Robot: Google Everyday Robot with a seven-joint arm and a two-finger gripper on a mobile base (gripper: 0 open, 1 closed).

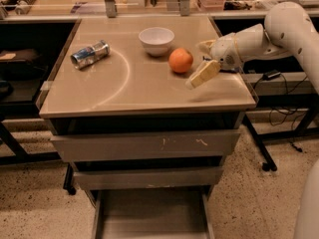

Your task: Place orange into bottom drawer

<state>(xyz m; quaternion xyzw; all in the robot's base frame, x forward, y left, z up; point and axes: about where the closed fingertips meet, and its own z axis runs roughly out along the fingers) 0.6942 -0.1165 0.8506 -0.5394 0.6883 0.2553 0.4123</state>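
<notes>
The orange (180,60) rests on the tabletop (129,83), just right of a white bowl (156,40). My gripper (203,59) hovers right beside the orange on its right side, open and empty, one finger (202,74) toward the front and the other toward the back. The white arm reaches in from the right. The bottom drawer (149,215) is pulled out below the table, and the part of its floor in view holds nothing.
A crushed metal can (90,54) lies on its side at the table's left. The top drawer front (144,144) with white scratch marks and the middle drawer front (147,177) are shut. Shelving and cables stand at the right.
</notes>
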